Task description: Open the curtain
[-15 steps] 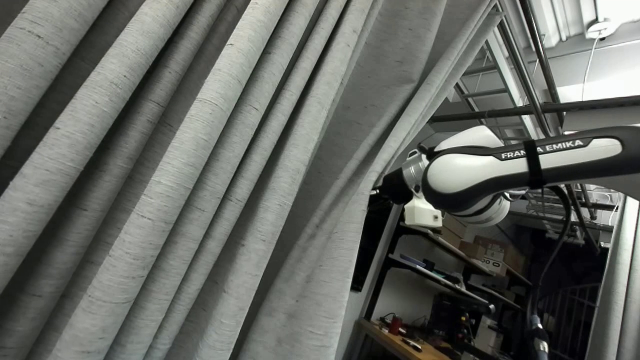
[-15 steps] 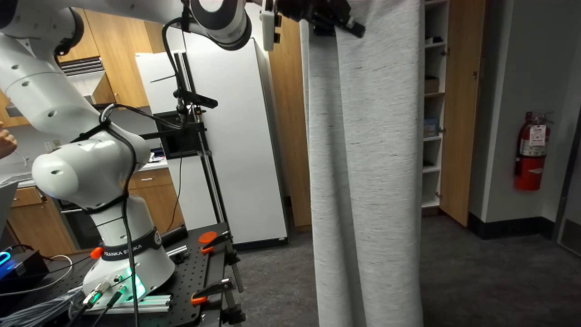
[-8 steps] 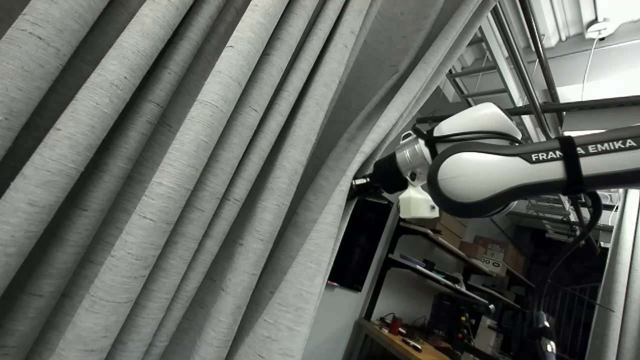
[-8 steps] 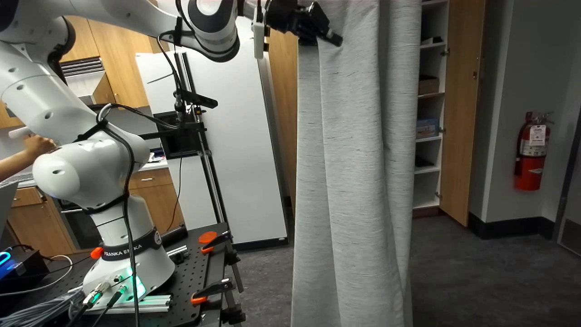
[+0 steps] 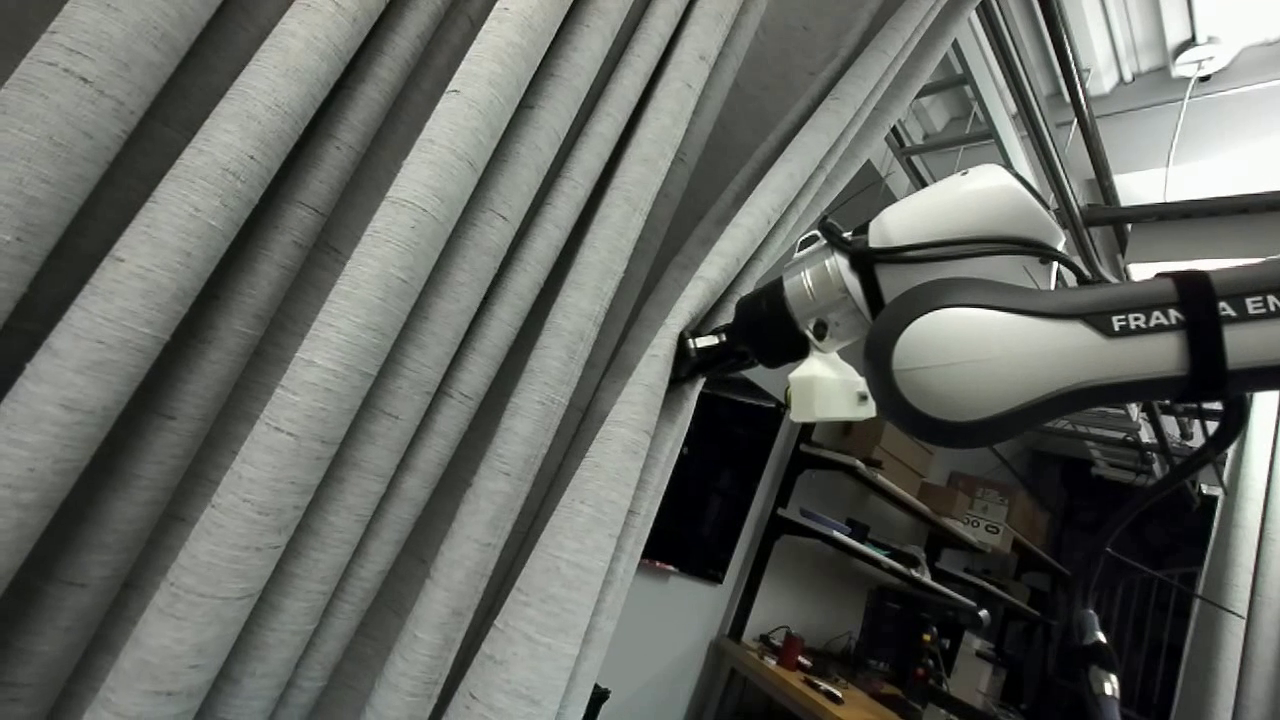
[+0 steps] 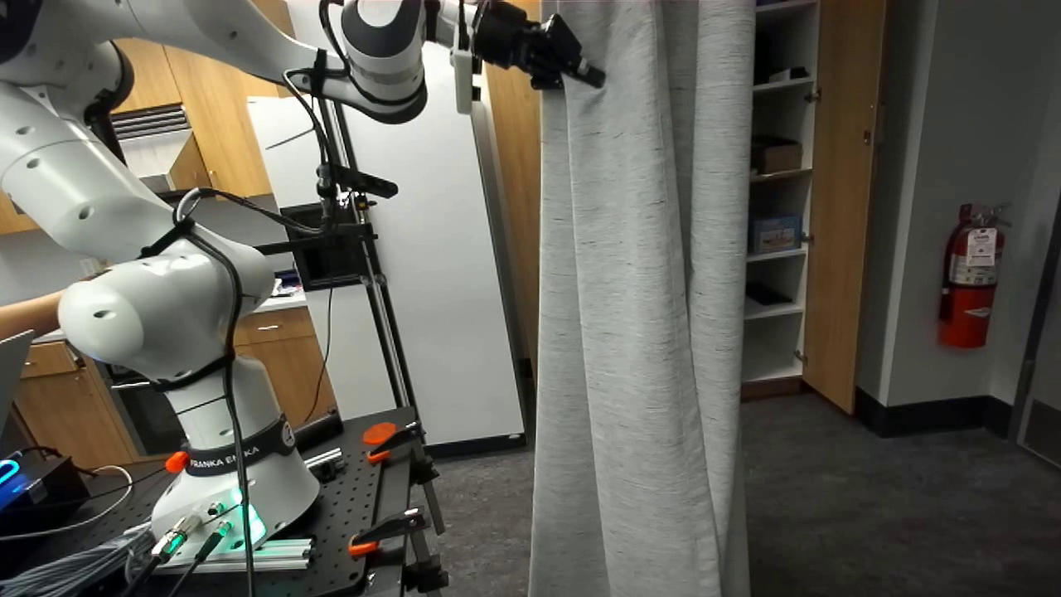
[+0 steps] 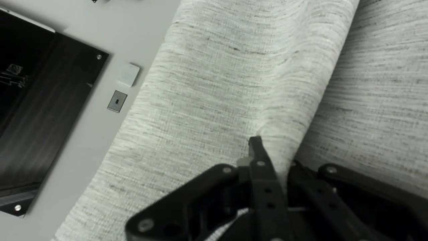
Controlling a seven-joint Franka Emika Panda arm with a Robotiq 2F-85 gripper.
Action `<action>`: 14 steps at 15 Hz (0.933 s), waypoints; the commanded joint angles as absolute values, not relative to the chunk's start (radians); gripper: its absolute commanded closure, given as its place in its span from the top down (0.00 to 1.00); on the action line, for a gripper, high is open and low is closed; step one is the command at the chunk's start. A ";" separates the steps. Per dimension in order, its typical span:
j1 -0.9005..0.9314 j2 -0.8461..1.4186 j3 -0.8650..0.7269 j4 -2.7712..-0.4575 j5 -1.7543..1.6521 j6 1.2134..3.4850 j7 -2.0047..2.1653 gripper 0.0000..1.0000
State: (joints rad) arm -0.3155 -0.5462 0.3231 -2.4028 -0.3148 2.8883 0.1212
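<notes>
Light-grey curtain (image 7: 227,83) caught tight in your gripper (image 7: 276,155)

Your gripper clamps a fold of the woven fabric: in the wrist view its black fingers (image 7: 264,179) rise from 6 o'clock, set close together, with the cloth pinched between them and running up toward 1 o'clock. A dark glossy panel (image 7: 43,107) is mounted on the pale wall (image 7: 140,30) at 9 o'clock.

In an exterior view, the curtain's deep pleats (image 5: 350,370) fill the frame from 7 o'clock through 9 to 12, slanting up toward 1. Your Franka arm (image 5: 960,360) reaches in from 3 o'clock and meets the curtain's edge just beside the centre; wall shelves (image 5: 880,560) stand between 4 and 5 o'clock.

In an exterior view, the curtain (image 6: 638,315) hangs from 12 o'clock down to 6, and you grip it near the top, close to its edge on the 9 o'clock side. Your robot base (image 6: 236,473) sits on a black perforated board (image 6: 344,481) at 8 o'clock, and a person's forearm (image 6: 33,317) shows at 9. Between 2 and 3 o'clock a wooden cabinet door (image 6: 845,207) stands ajar; a red fire extinguisher (image 6: 971,286) hangs at 3.
</notes>
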 commanded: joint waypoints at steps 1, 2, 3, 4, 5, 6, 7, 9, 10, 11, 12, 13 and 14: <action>-0.326 -0.516 0.453 -2.415 -0.351 2.763 0.258 0.00; -0.318 -0.510 0.465 -2.396 -0.353 2.741 0.274 0.00; -0.301 -0.502 0.475 -2.375 -0.351 2.719 0.286 0.00; -0.280 -0.496 0.484 -2.360 -0.348 2.698 0.294 0.00; -0.260 -0.495 0.496 -2.351 -0.348 2.683 0.299 0.00; -0.238 -0.493 0.505 -2.343 -0.345 2.670 0.302 0.00; -0.217 -0.492 0.513 -2.336 -0.342 2.669 0.304 0.00; -0.178 -0.495 0.522 -2.321 -0.336 2.672 0.302 0.00; -0.160 -0.493 0.530 -2.317 -0.339 2.670 0.299 0.00; -0.145 -0.488 0.540 -2.317 -0.341 2.671 0.302 0.00; -0.145 -0.480 0.561 -2.307 -0.351 2.656 0.309 0.00; -0.154 -0.476 0.582 -2.293 -0.364 2.639 0.321 0.00; -0.177 -0.470 0.607 -2.273 -0.383 2.616 0.339 0.00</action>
